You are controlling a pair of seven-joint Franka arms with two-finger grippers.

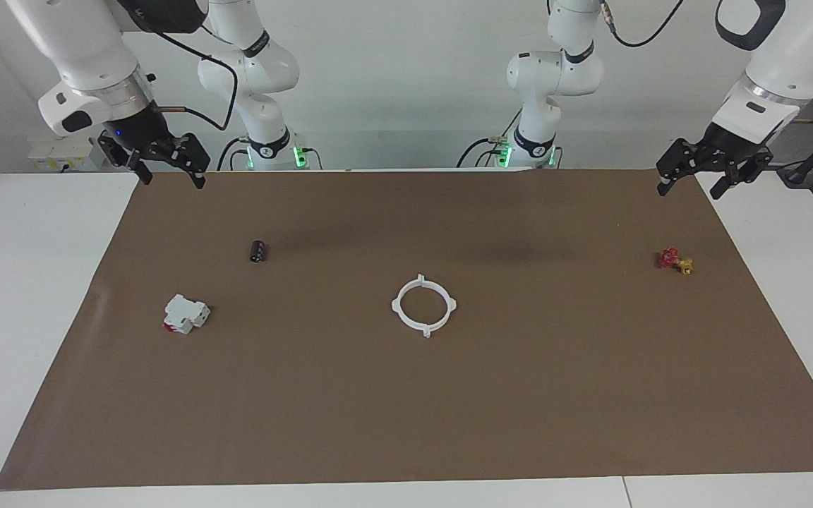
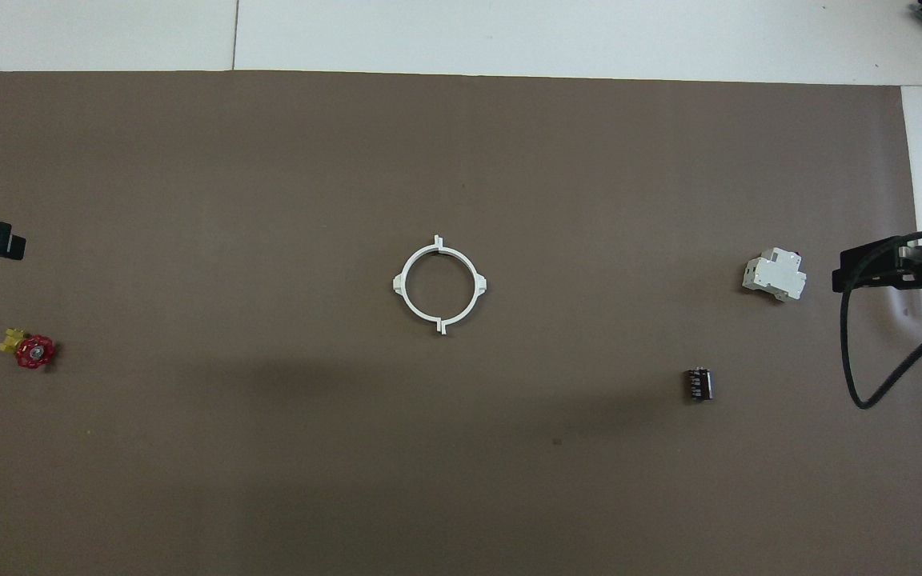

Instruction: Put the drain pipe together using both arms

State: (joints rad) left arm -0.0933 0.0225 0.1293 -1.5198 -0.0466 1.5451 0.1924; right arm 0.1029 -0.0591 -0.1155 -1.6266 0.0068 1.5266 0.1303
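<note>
Both sets of jaws stand wide and empty. From the facing view, the left gripper (image 1: 693, 180) hangs over the mat's corner at its own end, the right gripper (image 1: 169, 169) likewise at its end. Between them lies the drain pipe (image 1: 424, 305), flat on the brown mat (image 1: 449, 409), both halves meeting in one ring, well apart from either gripper, neither clearly nearer. From overhead, its seam runs away from the robots, halves facing each arm; assembly looks done.

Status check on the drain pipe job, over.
Left tool and right tool open, empty, raised at the mat's ends. Drain pipe lies joined, one ring, mid-mat. Nothing obstructing.
</note>
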